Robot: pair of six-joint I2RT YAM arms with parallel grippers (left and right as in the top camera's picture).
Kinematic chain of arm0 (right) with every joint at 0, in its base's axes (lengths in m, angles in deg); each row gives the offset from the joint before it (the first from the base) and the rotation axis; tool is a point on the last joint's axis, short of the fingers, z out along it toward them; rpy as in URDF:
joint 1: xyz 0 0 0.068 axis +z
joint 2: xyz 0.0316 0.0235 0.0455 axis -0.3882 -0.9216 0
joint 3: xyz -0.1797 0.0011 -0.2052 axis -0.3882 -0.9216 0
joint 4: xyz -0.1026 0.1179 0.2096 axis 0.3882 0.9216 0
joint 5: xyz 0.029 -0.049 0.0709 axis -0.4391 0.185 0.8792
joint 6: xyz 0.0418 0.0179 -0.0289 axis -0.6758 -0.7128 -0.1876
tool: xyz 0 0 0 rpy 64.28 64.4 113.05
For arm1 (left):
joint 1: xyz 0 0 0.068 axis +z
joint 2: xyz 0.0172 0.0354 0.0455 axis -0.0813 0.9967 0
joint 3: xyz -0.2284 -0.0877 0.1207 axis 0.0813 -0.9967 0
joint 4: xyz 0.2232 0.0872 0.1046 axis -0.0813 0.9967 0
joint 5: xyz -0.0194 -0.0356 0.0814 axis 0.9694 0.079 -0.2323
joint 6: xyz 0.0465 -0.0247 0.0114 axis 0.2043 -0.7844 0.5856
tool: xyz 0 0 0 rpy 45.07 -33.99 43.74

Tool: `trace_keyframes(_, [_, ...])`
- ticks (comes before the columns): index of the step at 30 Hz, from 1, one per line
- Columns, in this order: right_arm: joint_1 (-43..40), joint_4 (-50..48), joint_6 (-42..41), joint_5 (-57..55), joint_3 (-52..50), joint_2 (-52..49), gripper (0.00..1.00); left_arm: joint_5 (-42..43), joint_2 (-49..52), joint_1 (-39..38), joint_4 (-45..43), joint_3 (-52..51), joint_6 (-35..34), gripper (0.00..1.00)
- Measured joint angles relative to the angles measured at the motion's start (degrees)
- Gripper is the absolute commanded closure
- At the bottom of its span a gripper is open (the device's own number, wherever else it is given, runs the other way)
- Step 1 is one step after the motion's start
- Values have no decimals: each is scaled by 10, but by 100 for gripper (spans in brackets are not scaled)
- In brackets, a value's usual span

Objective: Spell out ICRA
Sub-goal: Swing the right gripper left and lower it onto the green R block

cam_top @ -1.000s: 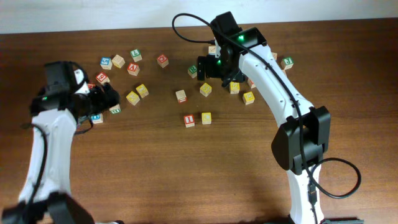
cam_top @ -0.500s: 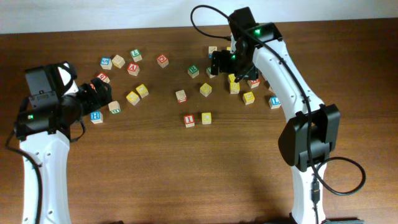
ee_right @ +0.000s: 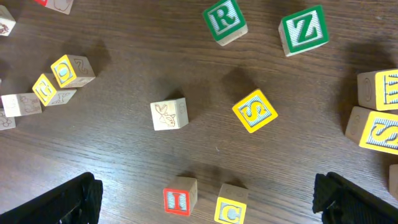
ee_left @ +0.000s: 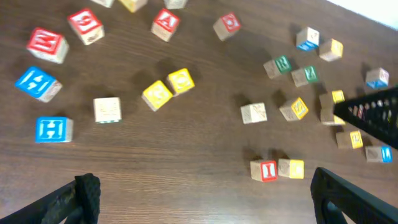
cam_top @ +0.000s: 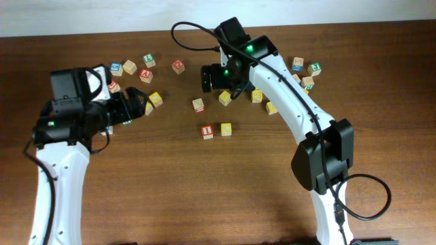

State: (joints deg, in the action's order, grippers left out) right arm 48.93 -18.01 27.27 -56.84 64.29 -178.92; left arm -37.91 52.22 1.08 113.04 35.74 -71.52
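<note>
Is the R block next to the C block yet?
No, the R block lies far from the C block, which sits beside the I block.

Your left arm (cam_top: 58,170) rises from the near left side and bends at the wrist, so the left gripper (cam_top: 135,107) points right. Its jaws stand spread wide, with the fingers (ee_left: 78,199) at the lower corners of the wrist view and nothing between them. Your right arm (cam_top: 300,109) stretches forward and leftward from its elbow (cam_top: 323,153), and the right gripper (cam_top: 208,77) points left. Its jaws are spread just as wide and hold nothing.
</note>
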Motion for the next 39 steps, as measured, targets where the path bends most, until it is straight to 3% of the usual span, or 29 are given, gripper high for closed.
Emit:
trace_keyframes(6, [-2,6,0,-39,0,0,1,-28,0,-9,3,0,59,1])
trace_keyframes(12, [-64,38,0,-57,0,0,1,-179,16,-9,28,0,-66,1])
trace_keyframes(16, [-90,63,0,-68,0,0,1,-199,67,-9,29,0,-99,1])
trace_keyframes(19, [-98,84,0,-95,0,0,14,-200,97,-9,29,0,-108,1])
trace_keyframes(21, [-104,91,0,-115,0,0,29,-200,103,-9,29,0,-109,1])
trace_keyframes(23, [-108,90,1,-127,0,0,30,-200,103,-9,29,0,-109,1])
trace_keyframes(27, [-111,91,1,-166,0,0,42,-200,103,-9,29,0,-109,1])
trace_keyframes(39, [-160,127,1,-181,0,0,44,-159,103,-9,42,0,-111,1])
